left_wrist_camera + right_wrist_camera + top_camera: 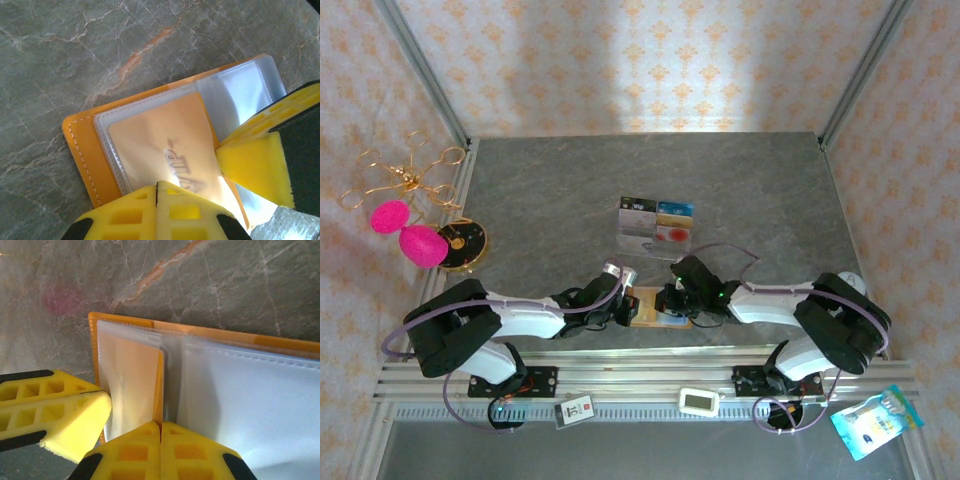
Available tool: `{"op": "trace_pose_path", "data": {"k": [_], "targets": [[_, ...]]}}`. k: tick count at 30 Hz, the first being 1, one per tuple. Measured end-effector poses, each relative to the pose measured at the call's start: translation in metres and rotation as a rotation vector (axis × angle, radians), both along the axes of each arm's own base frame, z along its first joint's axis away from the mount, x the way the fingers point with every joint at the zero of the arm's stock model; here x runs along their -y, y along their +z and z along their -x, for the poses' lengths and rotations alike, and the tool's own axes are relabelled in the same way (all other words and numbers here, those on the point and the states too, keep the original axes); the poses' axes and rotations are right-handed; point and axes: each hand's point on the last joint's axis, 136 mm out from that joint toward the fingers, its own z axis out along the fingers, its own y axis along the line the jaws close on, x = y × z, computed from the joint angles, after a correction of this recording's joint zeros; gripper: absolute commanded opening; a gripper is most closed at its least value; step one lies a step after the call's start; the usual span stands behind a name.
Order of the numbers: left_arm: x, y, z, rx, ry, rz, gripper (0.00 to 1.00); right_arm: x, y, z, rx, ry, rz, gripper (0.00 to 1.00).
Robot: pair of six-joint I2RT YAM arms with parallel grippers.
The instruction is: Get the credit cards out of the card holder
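Open card holder (655, 316) at six o'clock on table (550, 200), gold card (165, 145) sleeved inside. Extraction apparently underway. Left gripper (157, 187) closed, pinning it; right gripper (161, 427) closed at its inner edge, hold unclear. Likely next: pinch card, pull straight.

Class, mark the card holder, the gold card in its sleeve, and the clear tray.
card holder (82, 150), left wrist view, on the orange cover edge.
gold card (160, 145), left wrist view, on the card's middle, behind the clear sleeve.
clear tray (650, 252), top external view, on the near rim.

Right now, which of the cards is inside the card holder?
The gold VIP card, in a clear sleeve of the orange card holder; the other cards lie grouped farther back.
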Motion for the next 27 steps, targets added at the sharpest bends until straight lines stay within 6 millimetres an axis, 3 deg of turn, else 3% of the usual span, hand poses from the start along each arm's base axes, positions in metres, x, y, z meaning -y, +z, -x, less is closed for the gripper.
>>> {"op": "trace_pose_path", "data": {"k": [12, 18, 23, 27], "targets": [[-0.006, 0.000, 0.006, -0.013, -0.005, -0.007, 0.00, 0.018, 0.012, 0.006, 0.017, -0.010, 0.058, 0.00], [-0.008, 0.012, 0.009, -0.001, -0.007, 0.008, 0.00, 0.030, 0.002, 0.008, 0.035, -0.018, 0.102, 0.00], [0.005, 0.021, 0.008, -0.001, -0.035, 0.027, 0.00, 0.030, 0.001, 0.007, 0.049, -0.009, 0.109, 0.00], [0.022, 0.016, 0.007, -0.024, -0.071, 0.023, 0.00, 0.030, 0.001, 0.005, 0.059, -0.006, 0.109, 0.00]]}}
